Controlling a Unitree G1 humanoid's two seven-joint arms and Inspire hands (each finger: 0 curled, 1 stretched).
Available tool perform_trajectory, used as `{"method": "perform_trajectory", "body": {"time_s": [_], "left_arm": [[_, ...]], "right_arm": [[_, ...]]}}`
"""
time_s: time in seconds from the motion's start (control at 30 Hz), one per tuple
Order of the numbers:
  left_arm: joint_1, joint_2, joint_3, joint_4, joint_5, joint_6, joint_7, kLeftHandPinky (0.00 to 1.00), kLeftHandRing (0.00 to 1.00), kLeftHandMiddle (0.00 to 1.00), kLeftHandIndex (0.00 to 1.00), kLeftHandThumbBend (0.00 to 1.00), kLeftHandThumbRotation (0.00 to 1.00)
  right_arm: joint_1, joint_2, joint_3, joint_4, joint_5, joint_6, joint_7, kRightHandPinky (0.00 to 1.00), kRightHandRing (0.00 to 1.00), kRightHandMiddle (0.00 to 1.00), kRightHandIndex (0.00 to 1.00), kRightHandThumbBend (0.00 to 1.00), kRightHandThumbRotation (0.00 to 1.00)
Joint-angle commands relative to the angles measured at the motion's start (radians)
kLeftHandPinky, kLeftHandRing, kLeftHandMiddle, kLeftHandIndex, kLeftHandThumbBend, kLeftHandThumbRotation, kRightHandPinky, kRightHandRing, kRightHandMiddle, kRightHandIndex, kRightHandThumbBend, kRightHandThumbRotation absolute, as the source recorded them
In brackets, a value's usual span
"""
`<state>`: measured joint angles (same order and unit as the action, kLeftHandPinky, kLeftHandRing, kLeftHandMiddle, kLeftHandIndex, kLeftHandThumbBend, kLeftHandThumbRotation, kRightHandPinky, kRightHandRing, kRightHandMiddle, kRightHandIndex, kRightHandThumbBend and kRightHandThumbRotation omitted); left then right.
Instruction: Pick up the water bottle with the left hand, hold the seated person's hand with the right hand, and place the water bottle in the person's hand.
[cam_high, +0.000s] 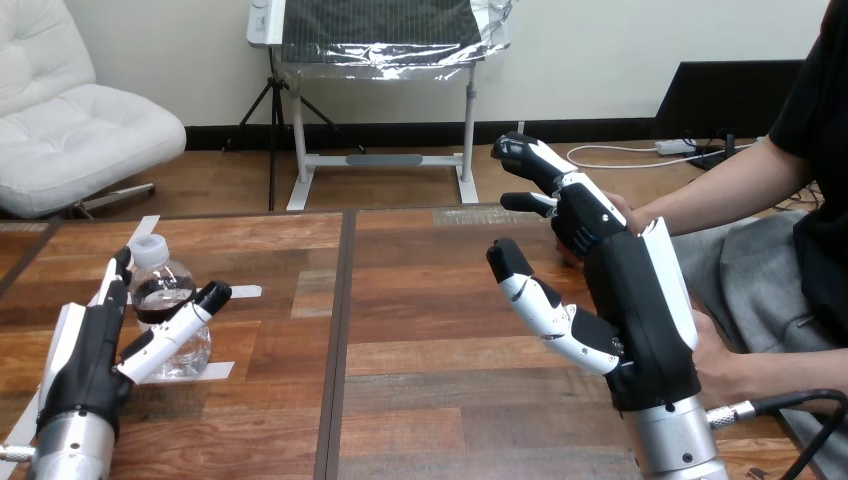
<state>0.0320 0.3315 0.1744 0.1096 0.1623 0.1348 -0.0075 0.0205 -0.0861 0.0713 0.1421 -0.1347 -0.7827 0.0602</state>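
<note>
Stretching wide, the brown wooden table (420, 340) carries everything. The right hand (640, 300) stands open-fingered beside the person's hand (625, 208), likely ready to hold it. The left hand (85, 350) is spread wide around the small clear plastic water bottle (165, 285), standing on the table, probably for grabbing.

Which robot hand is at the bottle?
The left hand, thumb and fingers either side of the bottle; the right hand is across the table, by the person's raised hand.
</note>
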Motion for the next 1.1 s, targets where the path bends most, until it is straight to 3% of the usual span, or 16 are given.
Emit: {"method": "perform_trajectory", "body": {"time_s": [0.0, 1.07], "left_arm": [[-0.088, 0.014, -0.013, 0.033, 0.017, -0.001, 0.018, 0.95, 1.0, 1.0, 1.0, 0.96, 0.66], [-0.161, 0.014, -0.027, 0.213, 0.034, -0.055, 0.095, 0.93, 1.0, 1.0, 1.0, 0.99, 0.6]], "right_arm": [[-0.074, -0.006, -0.002, 0.005, 0.018, 0.004, 0.007, 0.76, 0.88, 0.9, 0.82, 0.42, 0.36], [-0.076, -0.013, -0.007, 0.01, 0.016, -0.001, 0.011, 0.77, 0.87, 0.89, 0.82, 0.42, 0.35]]}}
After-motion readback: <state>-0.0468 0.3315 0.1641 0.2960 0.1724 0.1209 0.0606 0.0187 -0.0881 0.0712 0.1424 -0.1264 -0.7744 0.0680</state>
